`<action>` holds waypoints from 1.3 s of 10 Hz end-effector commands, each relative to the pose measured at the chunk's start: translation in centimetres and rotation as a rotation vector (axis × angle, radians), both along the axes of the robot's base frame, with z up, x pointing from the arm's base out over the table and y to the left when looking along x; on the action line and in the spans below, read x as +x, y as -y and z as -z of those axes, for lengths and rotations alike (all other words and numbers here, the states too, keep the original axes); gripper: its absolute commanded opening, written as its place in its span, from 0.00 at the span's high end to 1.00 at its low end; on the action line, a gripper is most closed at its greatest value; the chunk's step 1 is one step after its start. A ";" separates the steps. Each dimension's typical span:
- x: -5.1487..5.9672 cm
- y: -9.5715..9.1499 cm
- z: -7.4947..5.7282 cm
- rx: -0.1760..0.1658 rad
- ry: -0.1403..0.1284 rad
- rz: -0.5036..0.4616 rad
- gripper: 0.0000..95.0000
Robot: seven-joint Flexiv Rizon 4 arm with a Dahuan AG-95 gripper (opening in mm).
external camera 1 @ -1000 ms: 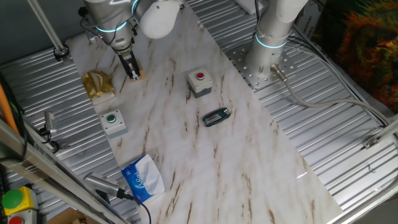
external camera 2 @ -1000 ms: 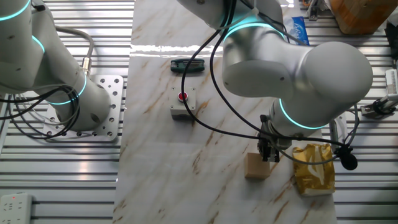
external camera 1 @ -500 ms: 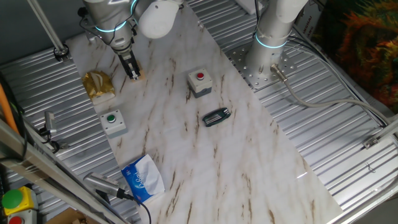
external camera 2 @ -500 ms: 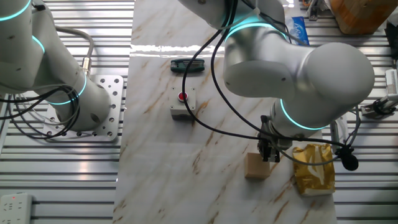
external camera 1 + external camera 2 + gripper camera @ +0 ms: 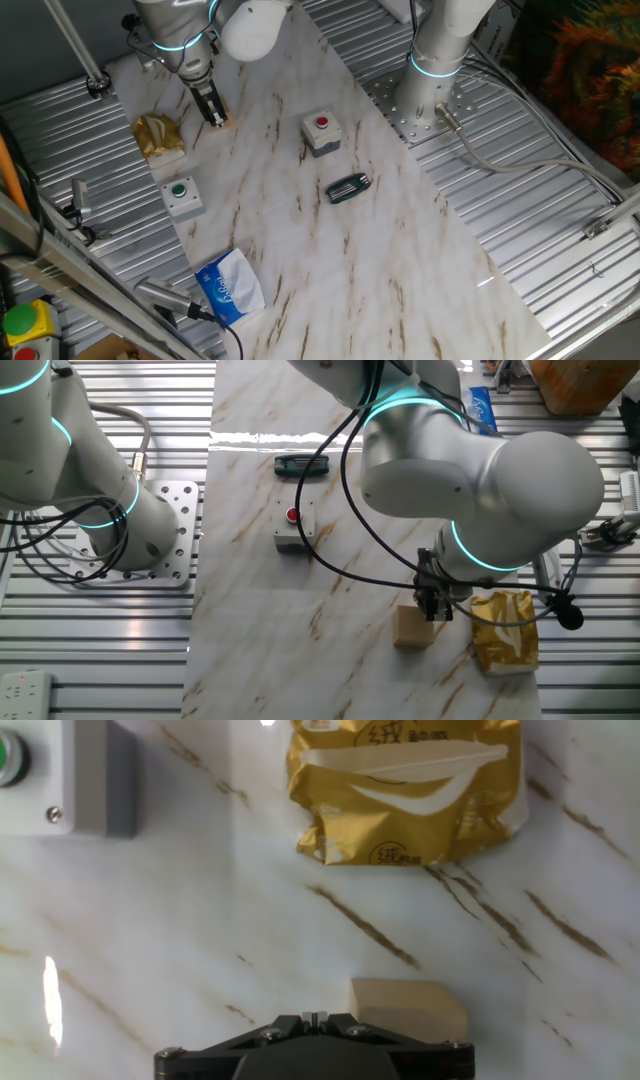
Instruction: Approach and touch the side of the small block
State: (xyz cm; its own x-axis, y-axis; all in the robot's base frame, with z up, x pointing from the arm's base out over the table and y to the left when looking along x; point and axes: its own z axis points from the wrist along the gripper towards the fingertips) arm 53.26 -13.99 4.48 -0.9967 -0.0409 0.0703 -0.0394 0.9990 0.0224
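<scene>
Contact looks nearly made: my fingers (image 5: 433, 610), drawn narrow and holding nothing, hang just beside the small block (image 5: 411, 628), which sits on the marble worktop (image 5: 260, 600) near the gold packet (image 5: 503, 631). I'd ease sideways gently so the light cube doesn't slide. Smooth, glossy stone around it; the red button box (image 5: 294, 527) stands well apart.

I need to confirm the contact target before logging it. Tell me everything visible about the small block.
The small block is a pale tan, wood-looking cube with plain faces, resting flat on the marble table. The claw stands right at its side, fingers together; actual contact cannot be confirmed. The gold packet lies apart from it.
</scene>
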 end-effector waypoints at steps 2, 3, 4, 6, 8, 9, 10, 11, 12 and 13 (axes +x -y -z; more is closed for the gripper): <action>0.0 0.0 0.0 -0.005 -0.004 0.007 1.00; 0.0 0.0 0.0 -0.006 -0.004 0.006 1.00; 0.0 0.0 0.0 -0.006 -0.004 0.008 1.00; 0.0 0.0 0.1 -0.008 -0.005 0.005 1.00; 0.0 0.1 0.1 -0.011 -0.005 0.005 1.00; 0.0 0.1 0.1 -0.012 -0.006 0.003 1.00; 0.0 0.2 0.1 -0.013 -0.005 0.000 1.00; 0.0 0.2 0.1 -0.012 -0.005 -0.001 1.00; 0.0 0.3 0.1 -0.011 -0.005 0.000 1.00; 0.0 0.3 0.2 -0.012 -0.005 0.000 1.00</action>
State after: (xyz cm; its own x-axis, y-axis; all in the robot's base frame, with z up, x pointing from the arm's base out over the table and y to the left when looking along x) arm 53.29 -14.32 4.32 -0.9963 -0.0411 0.0758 -0.0403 0.9991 0.0115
